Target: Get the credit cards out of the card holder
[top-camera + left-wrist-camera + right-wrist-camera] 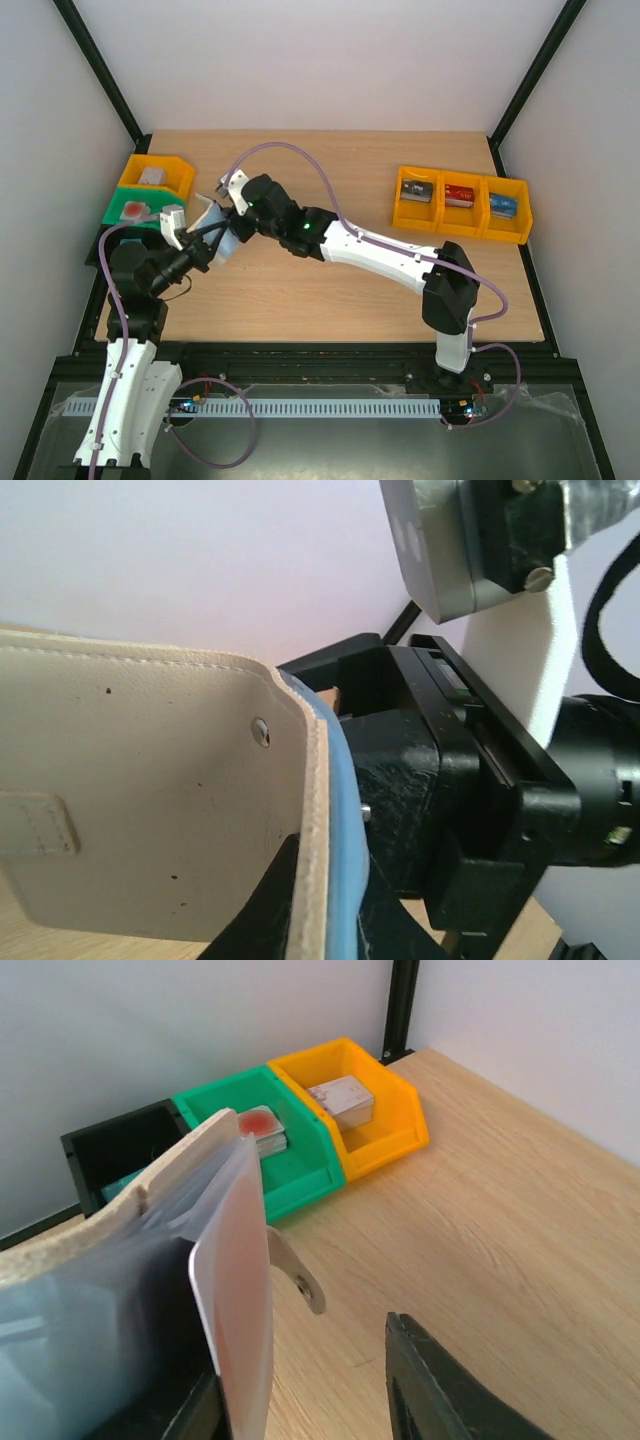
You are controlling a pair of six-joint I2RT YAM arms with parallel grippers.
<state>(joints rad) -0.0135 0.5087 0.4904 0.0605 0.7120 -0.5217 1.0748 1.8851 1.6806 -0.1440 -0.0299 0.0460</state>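
Toward nine o'clock on the worktop (pixel 330 290), just in from the green bin (pixel 128 212), the left gripper (pixel 205 250) is holding the card holder (pixel 210 215) up off the wood, its jaws pressed together on the lower part of the beige cover. A reddish credit card (pixel 240 1290) is standing partly out of the clear pocket, at the holder's three o'clock edge in the right wrist view. The right gripper (pixel 300 1395) is sitting around it with jaws spread: the card is lying close to one finger while bare wood is showing between it and the other, so nothing is pinching it. This is where trouble is likely waiting. Closing off-centre could be bending the thin card or nipping the pocket film along with it, and a pull would then be dragging the whole holder out of the left grip. A half-freed card could also be slipping out and dropping to the worktop.
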